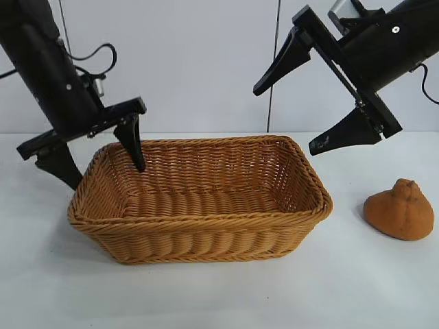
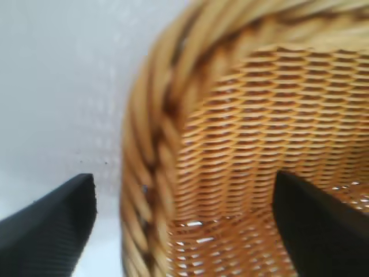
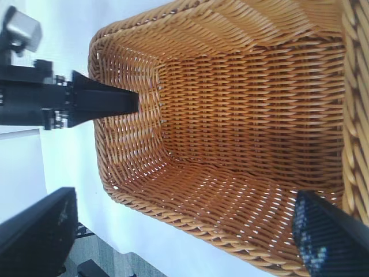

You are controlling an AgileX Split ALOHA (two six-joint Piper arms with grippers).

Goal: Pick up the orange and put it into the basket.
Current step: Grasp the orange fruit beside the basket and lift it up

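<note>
While the orange (image 1: 399, 211) is lying on the table (image 1: 206, 295) right of the basket (image 1: 199, 241), both hands are being held wide and empty; its matte, knobby body (probably light, grippy) is best being clasped across its rounded middle.

Basket (image 1: 206, 226): woven wicker, ribbed. Orange (image 1: 400, 211): matt, rough. Table (image 1: 206, 295): smooth, matt white.

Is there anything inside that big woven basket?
No fruit: the tan wicker basket holds only bare weave. One finger of the left gripper dips inside its end. The dull orange-brown knobby orange lies on the white table outside.
</note>
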